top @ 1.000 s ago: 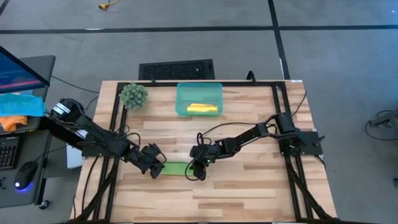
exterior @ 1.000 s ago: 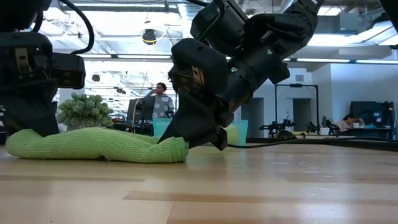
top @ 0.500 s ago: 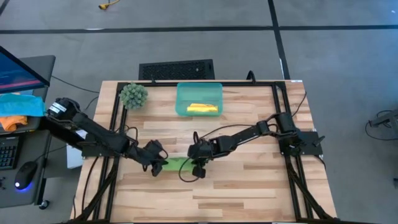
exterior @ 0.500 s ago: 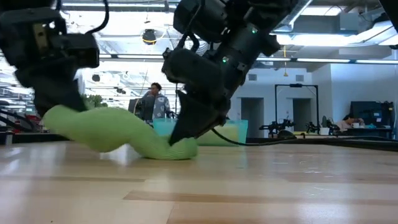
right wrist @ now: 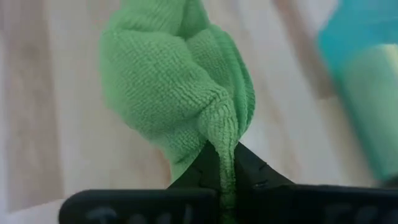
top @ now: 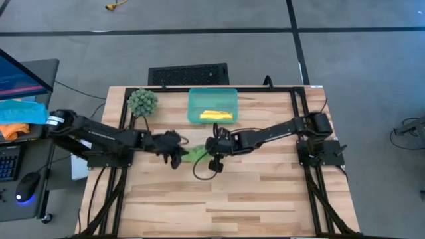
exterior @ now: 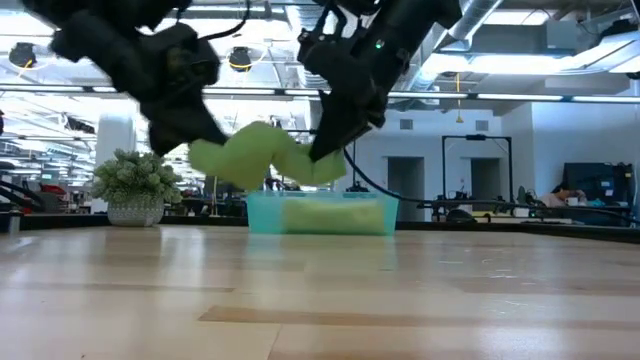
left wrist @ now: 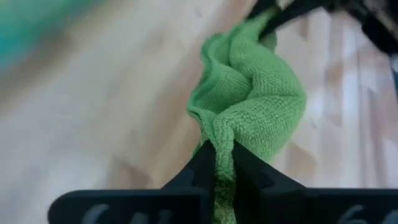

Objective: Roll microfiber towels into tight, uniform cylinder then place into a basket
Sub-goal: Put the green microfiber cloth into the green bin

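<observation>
Lime green towel [top: 194, 155] hung in air, bunched between left gripper [top: 178, 157] and right gripper [top: 214, 147], each clamped on one end, just near of basket [top: 194, 106]. Yellow towel [top: 216, 116] already inside. Risk: sagging middle unrolls, catches basket wall.

Open-plan robotics lab: wooden bench table [top: 265, 199] on grey concrete floor, monitor [top: 20, 70] at frame left, exposed ceiling ducts [exterior: 520, 20], more robot rigs [exterior: 455, 205] and seated person [exterior: 562, 197] behind.
</observation>
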`<action>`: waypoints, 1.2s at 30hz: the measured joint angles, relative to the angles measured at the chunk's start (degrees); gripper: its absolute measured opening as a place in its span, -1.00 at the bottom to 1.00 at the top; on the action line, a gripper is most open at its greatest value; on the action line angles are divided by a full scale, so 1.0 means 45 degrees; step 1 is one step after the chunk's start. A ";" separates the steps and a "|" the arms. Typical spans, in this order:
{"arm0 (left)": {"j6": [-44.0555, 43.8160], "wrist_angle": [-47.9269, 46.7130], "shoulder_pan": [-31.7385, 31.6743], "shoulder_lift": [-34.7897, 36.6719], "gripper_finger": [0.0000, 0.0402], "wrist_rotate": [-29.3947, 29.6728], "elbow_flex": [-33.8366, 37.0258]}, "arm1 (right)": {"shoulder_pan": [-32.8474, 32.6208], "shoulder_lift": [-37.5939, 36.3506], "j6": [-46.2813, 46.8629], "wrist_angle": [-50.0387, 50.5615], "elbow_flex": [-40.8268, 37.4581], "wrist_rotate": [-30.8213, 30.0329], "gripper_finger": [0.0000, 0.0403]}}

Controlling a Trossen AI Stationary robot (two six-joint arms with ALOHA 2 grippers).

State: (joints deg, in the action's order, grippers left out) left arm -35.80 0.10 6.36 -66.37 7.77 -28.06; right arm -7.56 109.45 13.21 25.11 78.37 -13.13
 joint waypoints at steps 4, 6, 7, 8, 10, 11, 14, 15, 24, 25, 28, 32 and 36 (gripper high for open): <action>0.1442 -0.0827 -0.1414 0.0000 -0.94 0.0014 -0.0893 | 0.0465 -0.0508 -0.0086 0.0984 0.0004 -0.0715 -0.88; 0.2127 -0.1282 -0.2044 0.0000 -0.94 0.0016 -0.1364 | 0.0697 -0.0710 -0.0301 0.1311 0.0000 -0.0912 -0.88; 0.2453 -0.1350 -0.2310 0.0000 -0.94 0.0021 -0.1588 | 0.0825 -0.0822 -0.0378 0.1419 0.0000 -0.0942 -0.88; 0.2771 -0.1370 -0.2577 0.0000 -0.94 0.0078 -0.1782 | 0.0957 -0.0947 -0.0476 0.1556 0.0000 -0.0941 -0.88; 0.3198 -0.1358 -0.3083 -0.0032 -0.94 0.0414 -0.2083 | 0.1275 -0.1169 -0.0793 0.1611 0.0003 -0.0982 -0.88; 0.3426 -0.1368 -0.3318 -0.0148 -0.94 0.0607 -0.2250 | 0.1440 -0.1267 -0.0947 0.1669 0.0010 -0.1113 -0.88; 0.4199 -0.1420 -0.4105 -0.0572 -0.94 0.0811 -0.2708 | 0.2130 -0.1515 -0.1445 0.1919 0.0010 -0.1489 -0.88; 0.4349 -0.1305 -0.4377 -0.0844 -0.94 0.0811 -0.2924 | 0.2403 -0.1591 -0.1629 0.2012 0.0010 -0.1485 -0.88; 0.6326 -0.1148 -0.6557 -0.4553 -0.94 0.0903 -0.5749 | 0.4922 -0.1560 -0.3823 0.2053 0.0011 -0.1429 -0.88; 0.6467 -0.1305 -0.6763 -0.4932 -0.94 0.0899 -0.6114 | 0.5195 -0.1560 -0.4048 0.2028 0.0011 -0.1417 -0.88; 0.6915 -0.1881 -0.7443 -0.6028 -0.93 0.0574 -0.7231 | 0.5954 -0.1565 -0.4660 0.1888 0.0015 -0.1217 -0.88; 0.7173 -0.2424 -0.8318 -0.7183 -0.93 -0.0397 -0.8496 | 0.6962 -0.1563 -0.5592 0.1576 0.0015 -0.0278 -0.88; 0.7193 -0.2490 -0.8949 -0.7988 -0.93 -0.1113 -0.9170 | 0.7640 -0.1159 -0.5831 0.0991 0.0020 0.0269 -0.88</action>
State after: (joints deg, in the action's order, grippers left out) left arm -3.43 -11.11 -33.91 -102.32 2.76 -69.32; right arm 26.82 104.23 -13.03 29.57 78.46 -11.92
